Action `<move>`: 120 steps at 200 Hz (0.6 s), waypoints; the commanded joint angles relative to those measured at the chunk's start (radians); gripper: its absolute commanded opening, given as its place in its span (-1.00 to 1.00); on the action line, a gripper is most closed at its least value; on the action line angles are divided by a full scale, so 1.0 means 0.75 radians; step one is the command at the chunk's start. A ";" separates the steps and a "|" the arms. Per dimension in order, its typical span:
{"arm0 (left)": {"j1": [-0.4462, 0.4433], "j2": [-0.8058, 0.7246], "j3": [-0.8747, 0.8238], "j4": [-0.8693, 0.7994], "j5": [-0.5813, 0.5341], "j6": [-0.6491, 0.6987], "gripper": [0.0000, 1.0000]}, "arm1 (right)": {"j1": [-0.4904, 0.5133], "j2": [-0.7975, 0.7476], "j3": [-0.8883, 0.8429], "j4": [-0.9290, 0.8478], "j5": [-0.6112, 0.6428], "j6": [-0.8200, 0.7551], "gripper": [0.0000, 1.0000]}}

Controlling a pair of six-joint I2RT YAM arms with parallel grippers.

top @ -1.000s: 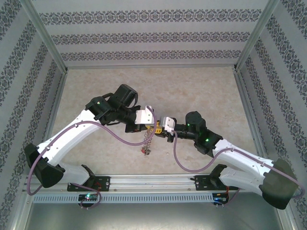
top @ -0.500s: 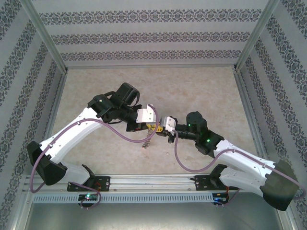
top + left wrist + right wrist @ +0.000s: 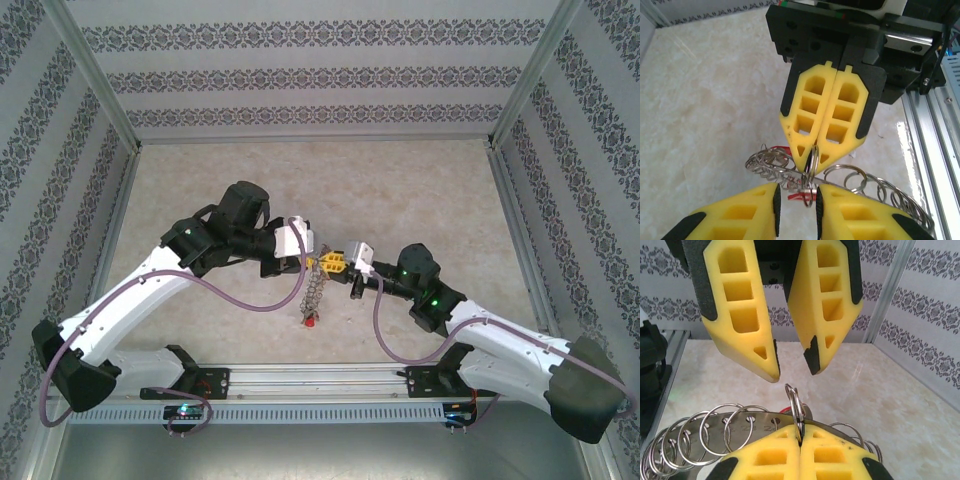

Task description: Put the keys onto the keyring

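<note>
Your right pincer (image 3: pixel 800 434) is clenched on the keyring (image 3: pixel 794 401), a thin, stiff, slick loop standing edge-up from its tips. Your left pincer (image 3: pixel 792 367) is released, one finger on each side of the ring's top. The keys (image 3: pixel 312 296), probably the light string dangling below both pincers, will swing, so grip the ring's rim across its flat faces.

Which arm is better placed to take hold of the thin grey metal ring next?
Left, probably. The left gripper is open, and the thin grey metal ring lines up with the gap between its fingers. The right gripper is shut on that ring, so it is busy holding it.
</note>
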State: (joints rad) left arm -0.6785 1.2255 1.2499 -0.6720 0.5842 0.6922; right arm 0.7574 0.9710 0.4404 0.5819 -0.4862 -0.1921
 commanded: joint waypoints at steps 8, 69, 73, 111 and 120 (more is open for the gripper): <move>0.013 0.001 -0.024 0.129 0.067 -0.060 -0.43 | 0.015 -0.001 -0.014 0.212 0.002 0.055 -1.00; 0.013 -0.004 -0.074 0.165 0.150 -0.070 -0.62 | 0.019 0.012 -0.024 0.270 -0.016 0.064 -1.00; 0.013 -0.006 -0.080 0.168 0.157 -0.068 -0.63 | 0.017 0.014 -0.027 0.277 -0.016 0.064 -1.00; 0.013 -0.013 -0.083 0.144 0.131 -0.047 -0.69 | 0.020 0.034 -0.027 0.300 -0.005 0.066 -1.00; 0.013 -0.015 -0.080 0.133 0.130 -0.031 -0.70 | 0.019 0.036 -0.025 0.300 -0.010 0.064 -1.00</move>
State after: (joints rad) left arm -0.6785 1.2285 1.1870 -0.5766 0.6529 0.6567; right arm 0.7612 1.0008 0.4068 0.6930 -0.4858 -0.1589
